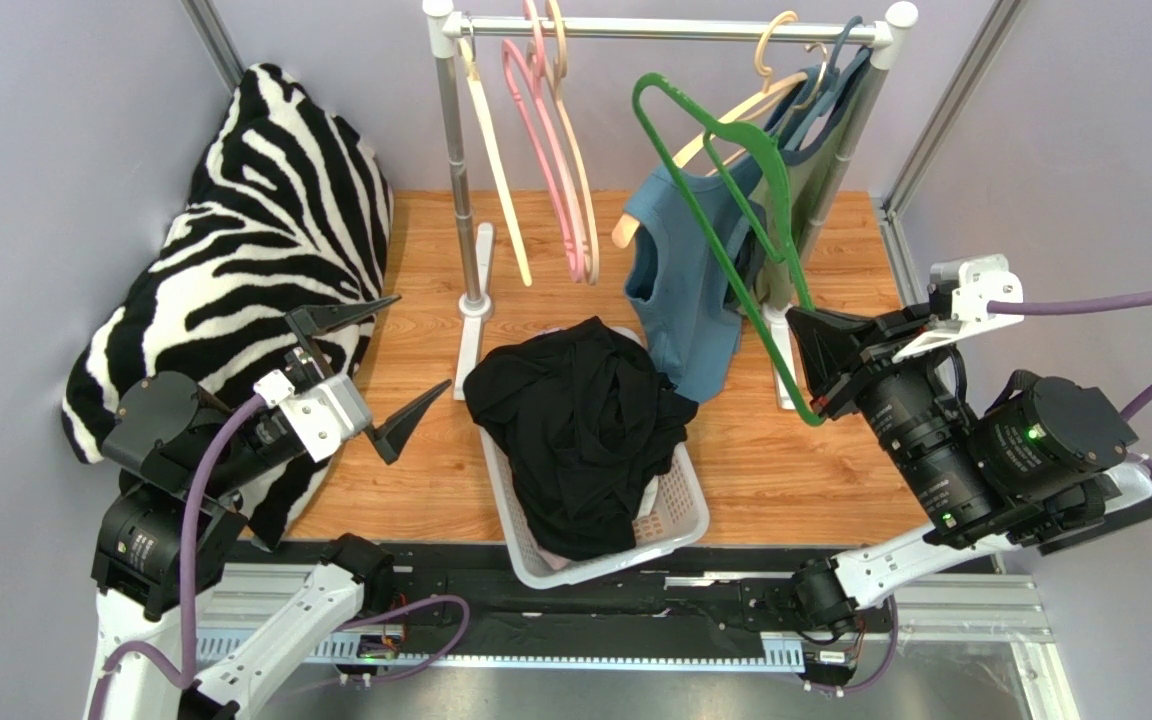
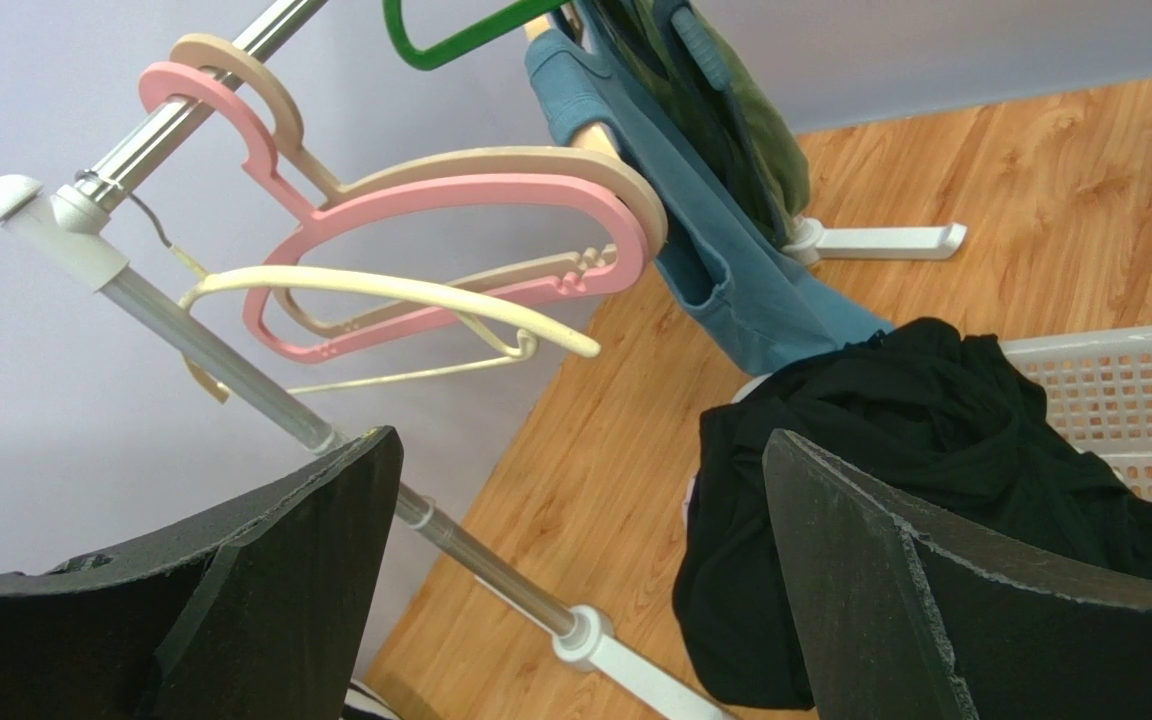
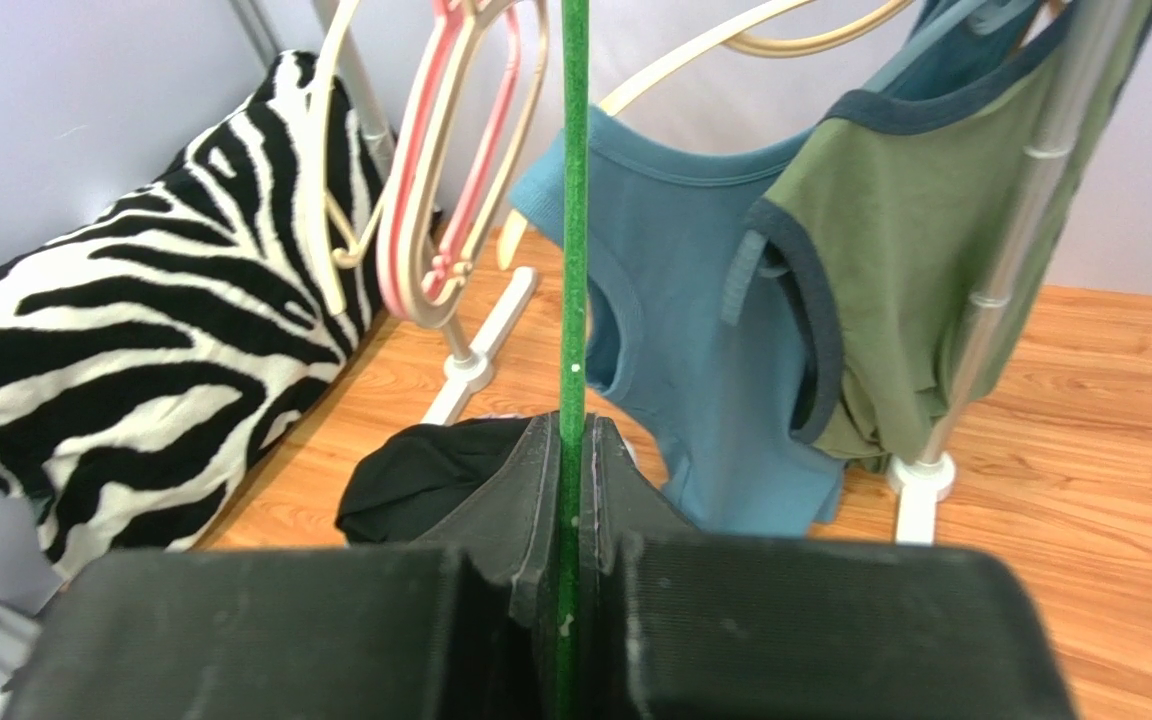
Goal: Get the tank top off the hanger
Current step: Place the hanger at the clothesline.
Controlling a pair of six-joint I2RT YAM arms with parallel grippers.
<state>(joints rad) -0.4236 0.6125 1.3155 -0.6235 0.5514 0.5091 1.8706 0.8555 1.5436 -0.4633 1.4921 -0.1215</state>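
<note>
Lab cell: grey walls (image 1: 56,150), tabletop clothes rail (image 1: 672,27).

The hanger (image 3: 575,225) is green, the heaped garment (image 1: 582,435) black (cushion (image 1: 274,195) zebra-striped).

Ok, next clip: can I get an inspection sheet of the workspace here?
Surface: wooden table, white basket on it.
Job's things: green hanger bare, apparently off the rail; black garment in the white basket; teal tank top and olive tank top hang from the rail.
Clutter: zebra cushion; pink hanger and cream hanger on the rail.
Grippers: right gripper, fingers shut on the green hanger; left gripper open, empty.
Cables: purple cables at both arms, clear of the clothes.
Surroundings: grey walls.
</note>
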